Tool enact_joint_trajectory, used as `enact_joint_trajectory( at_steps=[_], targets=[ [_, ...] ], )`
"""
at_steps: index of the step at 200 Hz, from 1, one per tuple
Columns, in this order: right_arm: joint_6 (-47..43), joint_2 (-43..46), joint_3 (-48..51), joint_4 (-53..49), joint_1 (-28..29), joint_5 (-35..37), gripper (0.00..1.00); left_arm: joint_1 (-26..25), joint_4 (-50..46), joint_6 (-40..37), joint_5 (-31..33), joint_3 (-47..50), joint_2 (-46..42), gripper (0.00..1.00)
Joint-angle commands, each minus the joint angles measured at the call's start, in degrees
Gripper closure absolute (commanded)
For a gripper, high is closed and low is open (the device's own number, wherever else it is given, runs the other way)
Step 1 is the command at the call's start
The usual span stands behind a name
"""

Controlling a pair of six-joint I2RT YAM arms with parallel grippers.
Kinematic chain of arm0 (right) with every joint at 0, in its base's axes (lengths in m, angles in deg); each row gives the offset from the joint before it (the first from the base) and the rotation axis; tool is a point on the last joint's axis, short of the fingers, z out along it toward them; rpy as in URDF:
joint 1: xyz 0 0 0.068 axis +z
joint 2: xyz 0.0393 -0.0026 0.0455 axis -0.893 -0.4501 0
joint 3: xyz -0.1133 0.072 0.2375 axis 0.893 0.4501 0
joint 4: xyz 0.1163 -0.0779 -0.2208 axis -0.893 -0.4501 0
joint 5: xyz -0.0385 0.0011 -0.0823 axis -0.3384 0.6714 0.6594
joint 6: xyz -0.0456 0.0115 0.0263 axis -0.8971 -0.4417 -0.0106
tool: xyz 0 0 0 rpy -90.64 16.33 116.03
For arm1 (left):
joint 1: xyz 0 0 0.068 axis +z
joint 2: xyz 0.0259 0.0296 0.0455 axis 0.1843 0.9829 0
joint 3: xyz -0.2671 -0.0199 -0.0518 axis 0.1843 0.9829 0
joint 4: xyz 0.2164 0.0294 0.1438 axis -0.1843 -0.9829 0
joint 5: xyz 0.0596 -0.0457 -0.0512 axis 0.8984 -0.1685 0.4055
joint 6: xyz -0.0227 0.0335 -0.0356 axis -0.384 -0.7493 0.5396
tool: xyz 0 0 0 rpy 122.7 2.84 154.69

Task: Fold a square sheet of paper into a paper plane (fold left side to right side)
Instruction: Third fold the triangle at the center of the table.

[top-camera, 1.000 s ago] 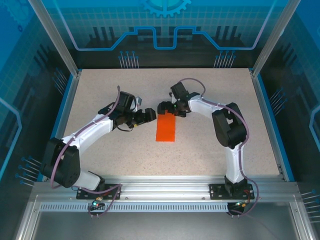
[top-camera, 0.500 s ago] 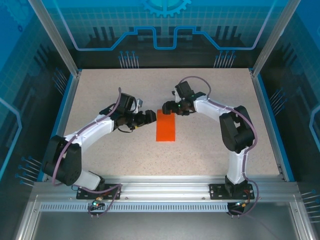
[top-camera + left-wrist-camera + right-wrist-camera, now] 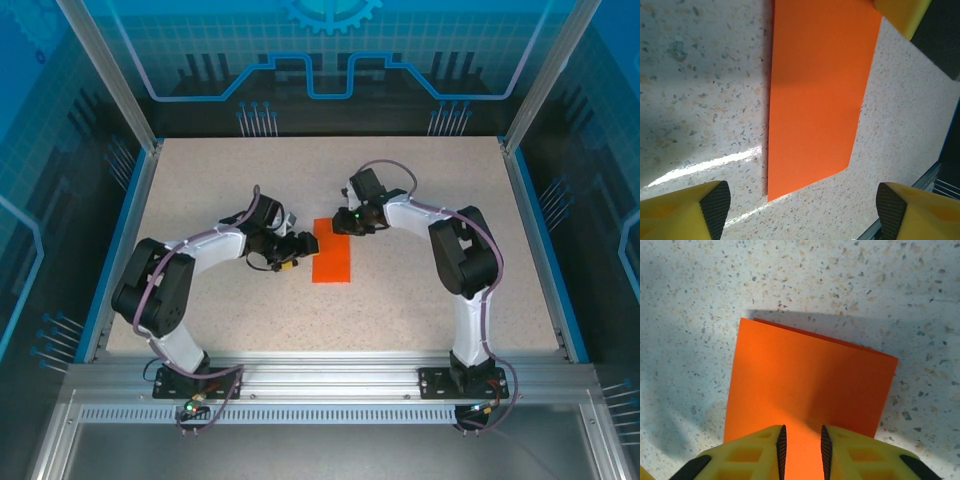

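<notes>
Orange paper [image 3: 332, 258]; left jaws apart; right jaws near-together over hidden edge, grip unclear.

Overhead camera above and behind the near edge of the bench [image 3: 420, 180], looking down across its whole top, left wrist camera close over the orange sheet [image 3: 815, 90] near bench centre, right wrist camera closer, at its far edge, all three sharing that sheet

Folded orange paper [image 3: 810, 385] flat on speckled table [image 3: 690, 290], yellow jaws narrowly apart over it
</notes>
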Motion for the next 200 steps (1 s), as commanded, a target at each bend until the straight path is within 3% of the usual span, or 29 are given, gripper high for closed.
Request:
enact_joint_trajectory(
  at_steps=[1,110,200],
  targets=[
    [-1.3,-1.1,0.3,-1.1,-0.4,1.3,0.75,0.2,0.5,1.3,-3.3,-1.9,2.0,0.21],
    [-3.3,-3.0,2.1,-0.5,-0.3,1.8,0.84,-1.5,-1.0,1.5,-4.7,-5.7,7.5,0.23],
    [-3.7,-3.0,2.1,-0.5,-0.4,0.8,0.86,-3.0,-1.7,1.6,-4.4,-8.1,11.2,0.25]
  ],
)
